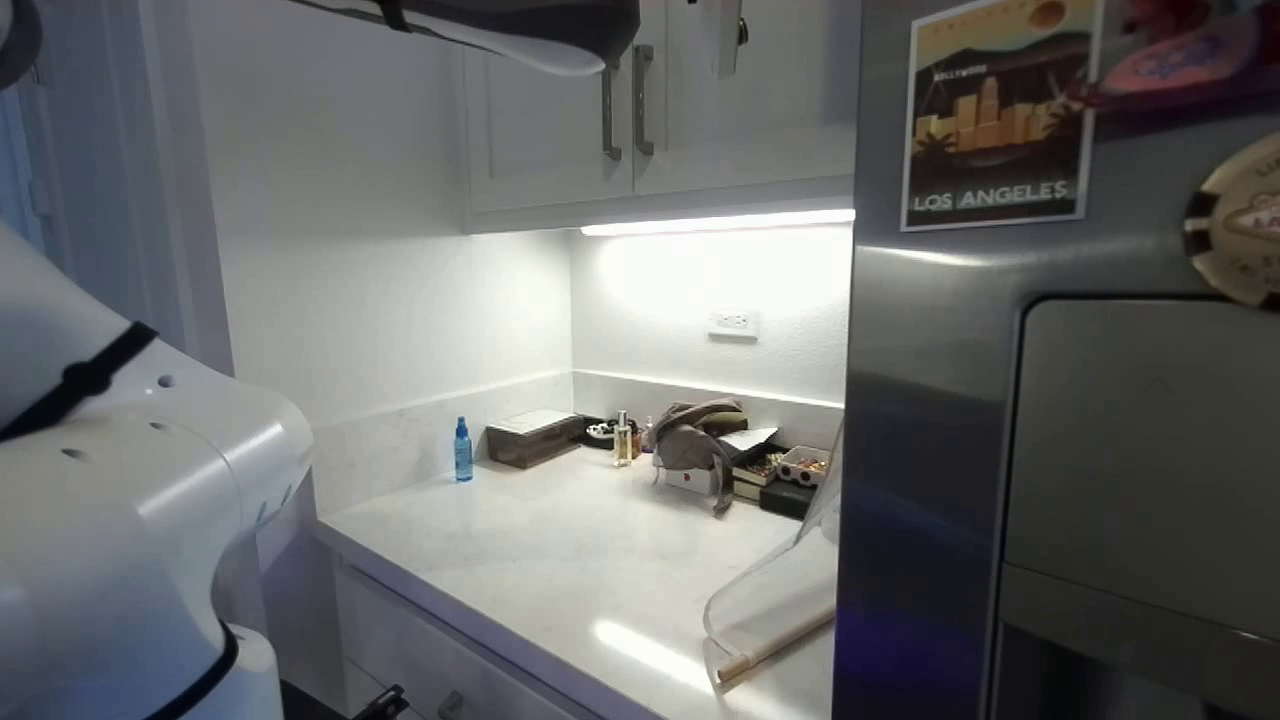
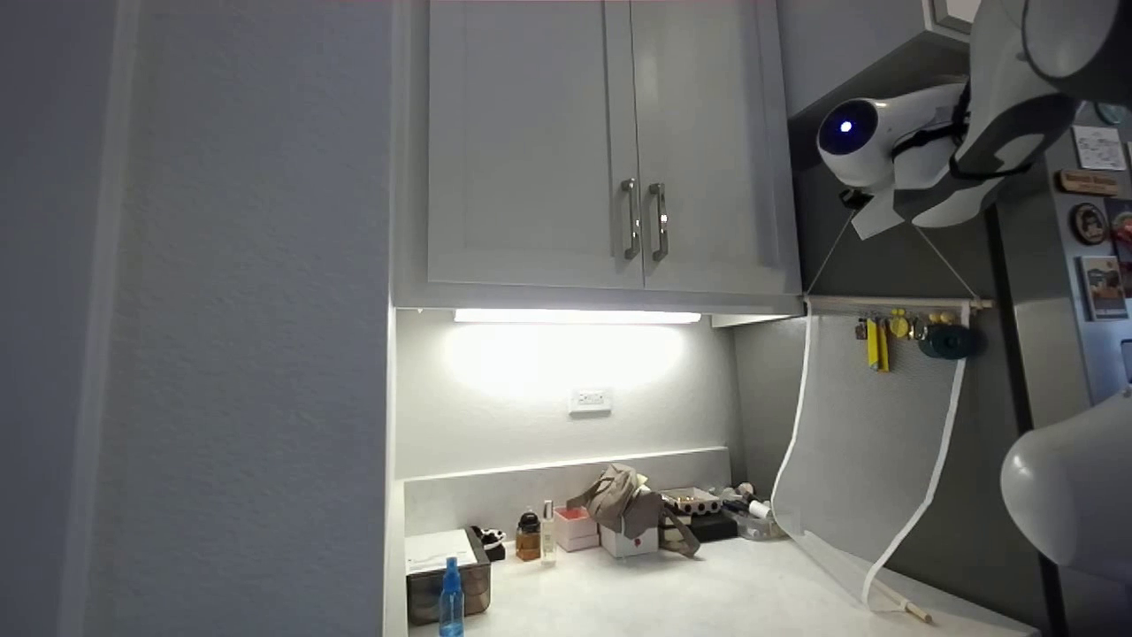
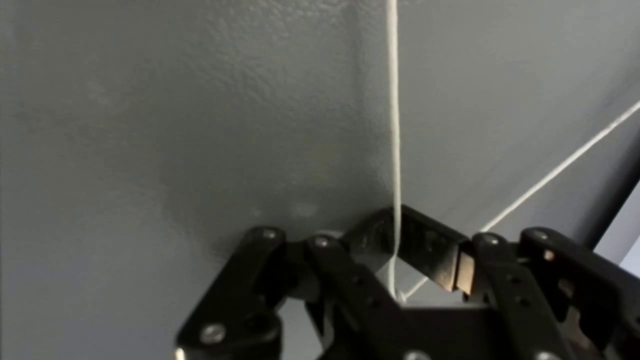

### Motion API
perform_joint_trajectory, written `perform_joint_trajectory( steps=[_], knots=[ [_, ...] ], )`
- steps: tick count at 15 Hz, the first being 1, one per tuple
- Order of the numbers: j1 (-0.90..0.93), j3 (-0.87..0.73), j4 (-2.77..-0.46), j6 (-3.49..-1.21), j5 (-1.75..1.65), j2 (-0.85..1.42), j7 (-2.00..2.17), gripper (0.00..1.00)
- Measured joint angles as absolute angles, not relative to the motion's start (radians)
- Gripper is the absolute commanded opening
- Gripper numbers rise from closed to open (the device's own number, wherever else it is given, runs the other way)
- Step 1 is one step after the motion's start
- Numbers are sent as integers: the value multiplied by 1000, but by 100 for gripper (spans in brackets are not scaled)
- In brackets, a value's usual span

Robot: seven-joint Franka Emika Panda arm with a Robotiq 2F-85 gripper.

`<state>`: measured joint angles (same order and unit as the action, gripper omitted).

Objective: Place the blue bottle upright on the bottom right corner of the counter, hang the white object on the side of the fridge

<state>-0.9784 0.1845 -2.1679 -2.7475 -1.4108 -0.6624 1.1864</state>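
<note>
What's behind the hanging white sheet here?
In an exterior view, the grey side of the fridge shows dimly through the white sheet. What lies behind the round dark-green item and yellow items near its top is covered.

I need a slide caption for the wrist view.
Black pincer closed on one strand of white cord, a second strand slanting past, the fridge's grey side behind.

Wrist view: we shot from just behind the gripper (image 3: 397, 220), fridge (image 3: 150, 125) close ahead. Both exterior views: we stood farther off, facing the same counter (image 2: 672, 593) below the gripper.
</note>
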Motion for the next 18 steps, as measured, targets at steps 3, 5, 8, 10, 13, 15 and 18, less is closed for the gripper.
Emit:
perform_joint_trajectory(
  steps=[3,5,8,10,13,15,18],
  knots=[
    [-961,166,-2148,-2752,-1366,-661,1184,2],
    [-949,153,-2137,-2755,-1345,-661,1183,2],
    [-932,135,-2126,-2764,-1337,-661,1183,2],
    [-925,126,-2122,-2770,-1335,-661,1183,2],
    [-911,114,-2119,-2774,-1333,-660,1183,2],
    [-903,107,-2116,-2776,-1333,-659,1183,2],
    [-892,100,-2115,-2776,-1333,-659,1183,2]
  ],
)
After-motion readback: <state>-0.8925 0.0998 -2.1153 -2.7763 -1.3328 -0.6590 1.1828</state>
